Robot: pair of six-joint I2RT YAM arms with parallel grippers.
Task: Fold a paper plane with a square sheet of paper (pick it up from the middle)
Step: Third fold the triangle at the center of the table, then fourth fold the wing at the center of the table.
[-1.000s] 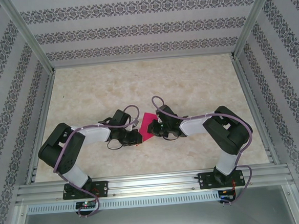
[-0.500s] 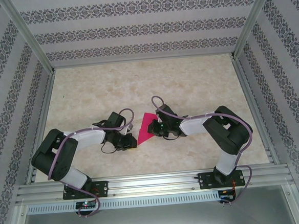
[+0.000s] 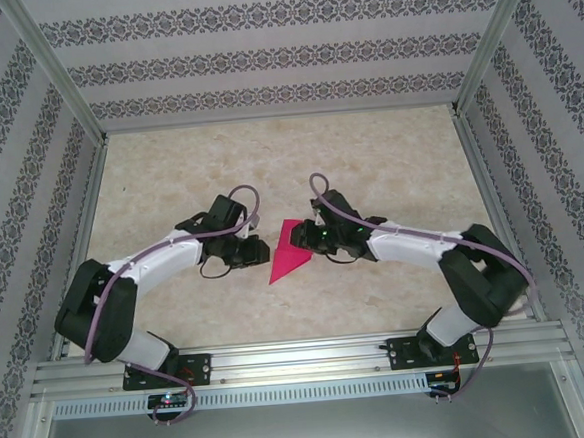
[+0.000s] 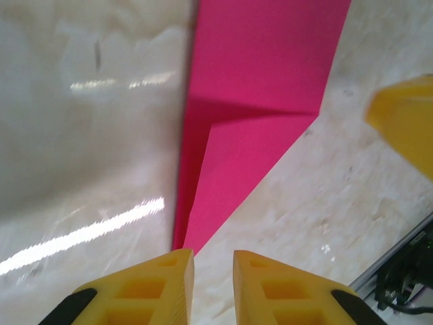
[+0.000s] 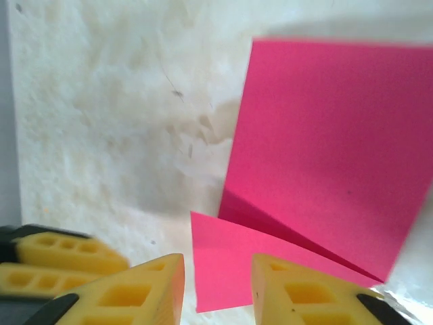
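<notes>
Table [image 3: 388, 162]: pale marbled top, bearing the paper on the half nearer the arm bases. Left arm [image 3: 164, 258] and right arm [image 3: 414, 246]: both reach low and inward, flanking the paper on its two sides, judged so that each can work one edge of a fold. Paper [image 3: 288, 259]: pink, lying flat on the table, partly folded into a wedge, with its broad end away from the arm bases and its narrow tip toward them; it is not yet a finished plane, and further folds are judged outstanding. Left gripper [image 4: 213, 257]: just off the paper's narrow tip, jaws a slim gap apart with nothing between them, holding nothing. Right gripper [image 5: 218, 261]: on the paper's opposite side, jaws somewhat wider, poised at the corner of a folded flap [image 5: 230, 244], which is not clamped as far as the wrist view shows. Flap: a band of shadow runs along its crease, so one layer stands a little proud of the other; the crease is judged soft and in need of pressing
</notes>
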